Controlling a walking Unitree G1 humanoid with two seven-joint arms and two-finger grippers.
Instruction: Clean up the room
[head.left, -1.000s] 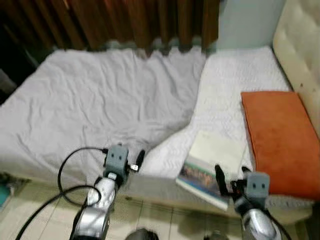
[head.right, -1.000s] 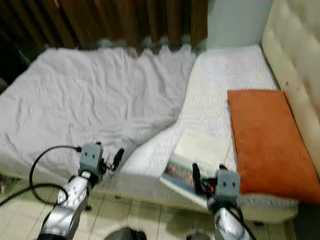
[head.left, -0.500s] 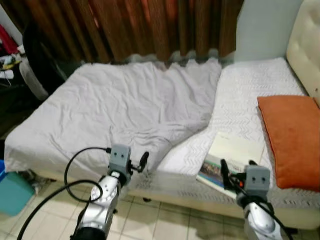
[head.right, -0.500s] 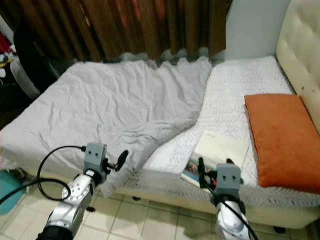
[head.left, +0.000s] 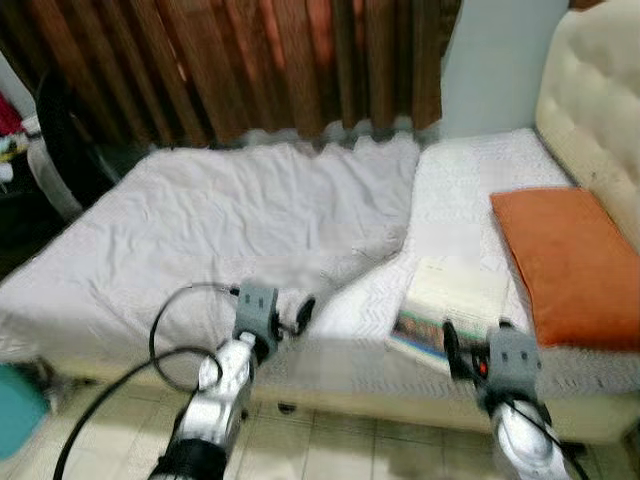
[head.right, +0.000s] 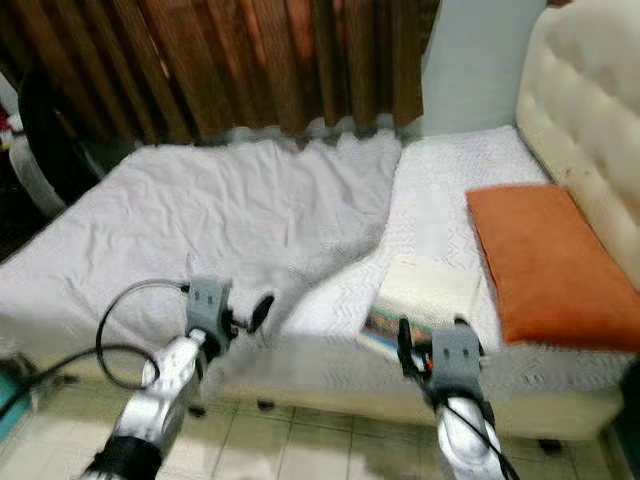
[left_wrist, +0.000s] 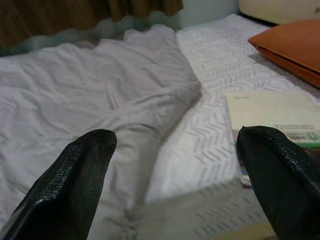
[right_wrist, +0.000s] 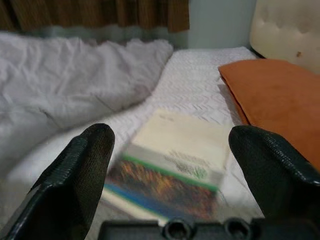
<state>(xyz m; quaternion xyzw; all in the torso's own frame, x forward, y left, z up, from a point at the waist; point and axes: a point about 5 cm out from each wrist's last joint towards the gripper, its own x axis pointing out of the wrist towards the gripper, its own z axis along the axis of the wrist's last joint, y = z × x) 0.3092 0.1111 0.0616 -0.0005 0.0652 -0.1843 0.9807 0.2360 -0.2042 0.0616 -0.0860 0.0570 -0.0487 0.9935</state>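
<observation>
Facing the bed, you have the book (head.left: 452, 305) at lower right, directly ahead of your wide-open right gripper (head.left: 472, 347); the left gripper (left_wrist: 180, 185), also wide, sits farther away.

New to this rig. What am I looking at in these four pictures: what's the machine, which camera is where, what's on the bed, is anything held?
It is a humanoid robot with two silver arms, each ending in two long black fingers. The two wide pictures come from a stereo camera on its head, looking down at a bed. The left gripper and right gripper are both at the bed's near edge. The other two pictures come from cameras on the wrists, looking out between each gripper's fingers. On the bed lie a rumpled grey blanket, a book with a pale cover near the edge, and an orange pillow by the padded headboard. Both grippers are open and hold nothing; the right one faces the book.
</observation>
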